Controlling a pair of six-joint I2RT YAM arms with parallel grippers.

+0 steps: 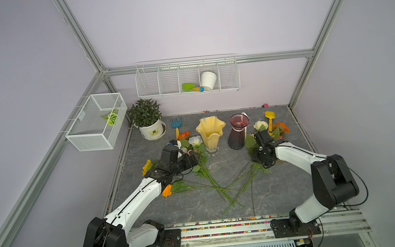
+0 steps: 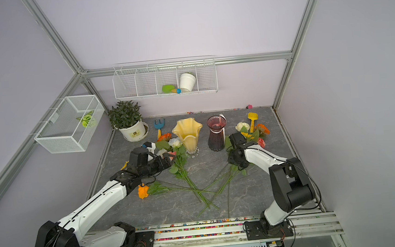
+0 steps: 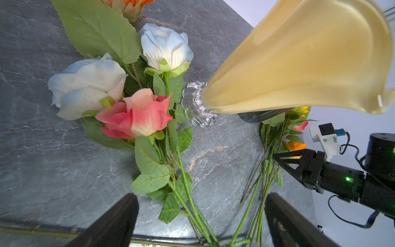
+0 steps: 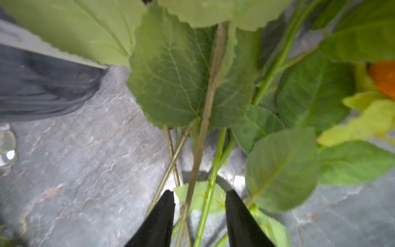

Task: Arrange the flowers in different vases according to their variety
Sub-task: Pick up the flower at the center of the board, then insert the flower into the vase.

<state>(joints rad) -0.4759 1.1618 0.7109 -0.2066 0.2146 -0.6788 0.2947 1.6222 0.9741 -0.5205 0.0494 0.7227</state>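
On the grey stone-patterned table (image 1: pixel 281 189), both vases stand upright side by side at the back: the yellow vase (image 1: pixel 210 132) and, to its right, the purple vase (image 1: pixel 238 133). My left gripper (image 3: pixel 202 195) is spread wide and holds nothing. It hovers above a bunch of roses (image 3: pixel 136 115) lying just beside the yellow vase's clear foot (image 3: pixel 196 107). The rose heads point toward the back of the table, and their long stems run forward and to the right.

My right gripper (image 4: pixel 201 192) is roughly half open, its fingertips straddling two stems (image 4: pixel 210 186) of the second bunch (image 1: pixel 260 125) beside the purple vase. I see a gap on either side and no pinch. That bunch lies heads to the back, with stems slanting forward and left to cross the rose stems near the front. An orange rose (image 1: pixel 167 191) lies alone at the left, its stem pointing right.
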